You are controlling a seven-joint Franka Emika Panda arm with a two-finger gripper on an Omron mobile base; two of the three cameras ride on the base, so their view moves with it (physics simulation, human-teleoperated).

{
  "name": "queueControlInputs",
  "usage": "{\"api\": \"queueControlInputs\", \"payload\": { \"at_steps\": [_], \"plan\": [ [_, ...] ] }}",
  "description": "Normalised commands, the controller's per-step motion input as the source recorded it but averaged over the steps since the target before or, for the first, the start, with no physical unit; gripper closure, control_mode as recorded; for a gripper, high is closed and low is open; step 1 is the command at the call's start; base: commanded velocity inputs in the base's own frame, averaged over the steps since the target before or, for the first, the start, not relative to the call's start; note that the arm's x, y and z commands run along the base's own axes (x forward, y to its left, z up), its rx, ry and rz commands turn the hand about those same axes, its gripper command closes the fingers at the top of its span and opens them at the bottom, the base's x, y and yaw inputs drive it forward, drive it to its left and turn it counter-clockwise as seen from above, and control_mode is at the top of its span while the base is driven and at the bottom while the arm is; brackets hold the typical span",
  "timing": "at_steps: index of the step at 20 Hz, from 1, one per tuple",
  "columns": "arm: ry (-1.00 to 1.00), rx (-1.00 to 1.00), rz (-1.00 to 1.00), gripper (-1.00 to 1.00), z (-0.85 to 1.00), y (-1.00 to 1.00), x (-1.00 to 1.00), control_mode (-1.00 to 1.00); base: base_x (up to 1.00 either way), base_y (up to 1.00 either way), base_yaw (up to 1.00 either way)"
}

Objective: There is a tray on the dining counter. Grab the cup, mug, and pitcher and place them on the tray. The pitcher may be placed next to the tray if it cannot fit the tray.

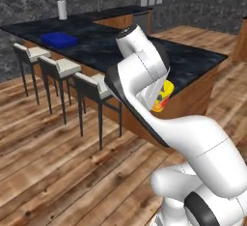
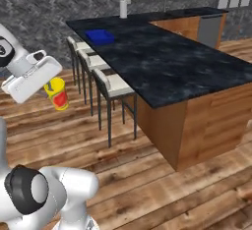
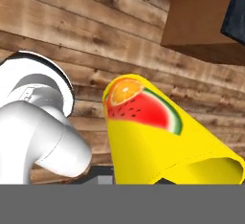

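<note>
- The gripper (image 2: 53, 87) is pinched shut on the cup (image 2: 58, 94), which hangs in the air over the wooden floor (image 2: 147, 185), off the near left side of the counter (image 2: 167, 62).
- In the right base view the cup sits just under the white hand, upright or nearly so, its red mark facing the camera; it is left of the stools (image 2: 110, 84) and touches none of them.
- In the left base view the cup (image 1: 163, 96) peeks out yellow from behind the arm's white link, seen against the counter's (image 1: 144, 51) near corner.
- In the hand view the cup (image 3: 158, 137) is close up, yellow with an orange slice and a watermelon slice printed on its side, its open rim toward the lower right. The fingertips themselves are hidden behind it.
- The tray (image 1: 59, 39) lies flat on the far left part of the counter top, near the edge above the stools (image 1: 62, 68), well apart from the cup. In the right base view the tray (image 2: 100, 37) shows at the counter's far end.
- Three stools stand in a row along the counter's left side.
- A white roll-like thing (image 1: 62, 8) stands upright on the far counter by the wall, beyond the tray; too small to tell more.
</note>
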Motion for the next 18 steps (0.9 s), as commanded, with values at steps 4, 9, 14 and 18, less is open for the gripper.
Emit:
{"api": "queueControlInputs", "payload": {
  "at_steps": [4, 9, 14, 18],
  "plan": [
    [0.0, 0.0, 0.0, 1.0, 0.0, 0.0, 0.0, 1.0, 0.33, 1.0, -0.41],
    [0.0, 0.0, 0.0, 1.0, 0.0, 0.0, 0.0, 1.0, 0.42, 1.0, -0.28],
    [0.0, 0.0, 0.0, 1.0, 0.0, 0.0, 0.0, 1.0, 0.45, 1.0, -0.28],
    [0.0, 0.0, 0.0, 1.0, 0.0, 0.0, 0.0, 1.0, 0.42, 1.0, -0.26]
  ]
}}
